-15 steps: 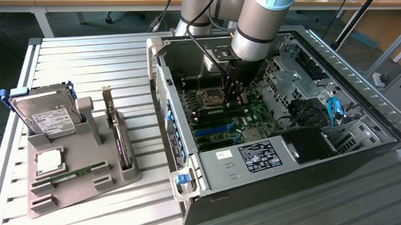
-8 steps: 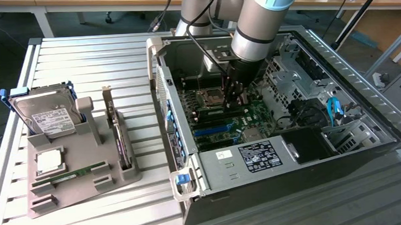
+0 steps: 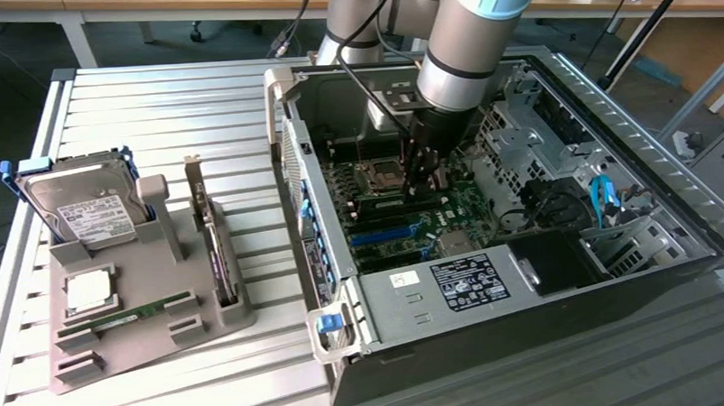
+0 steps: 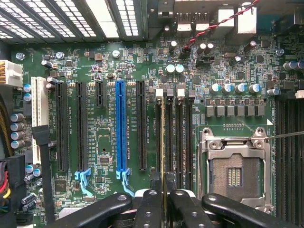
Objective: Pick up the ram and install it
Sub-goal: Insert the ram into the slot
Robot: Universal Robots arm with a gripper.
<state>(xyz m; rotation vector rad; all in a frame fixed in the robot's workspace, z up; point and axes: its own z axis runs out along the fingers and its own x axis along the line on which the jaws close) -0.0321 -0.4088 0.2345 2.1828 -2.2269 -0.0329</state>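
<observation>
Gripping: the end effector [image 4: 164, 205] is clenched on the ram [image 4: 163, 142], a thin board seen edge-on between the two black fingers [image 4: 148, 209].
Ram position: upright and lengthwise over the memory slots [image 4: 179, 142], beside the white latches at their far end; whether it is seated in a slot I cannot tell.
Neighbours: the CPU socket [image 4: 235, 171] lies just to one side of the slots, and the blue slot [image 4: 121, 128] lies to the other.
Arm: in the exterior view it reaches down into the open case [image 3: 464, 344], with the end effector [image 3: 419, 187] low over the motherboard [image 3: 459, 209], next to the socket.
Tray [image 3: 126, 356]: grey, on the desk [image 3: 153, 102] to the exterior view's left of the case.
Tray contents: a hard drive [image 3: 85, 213] with blue rails, a dark card [image 3: 216, 253] standing on edge, a square chip [image 3: 88, 289], and a green stick [image 3: 119, 318] held on edge near the front.
</observation>
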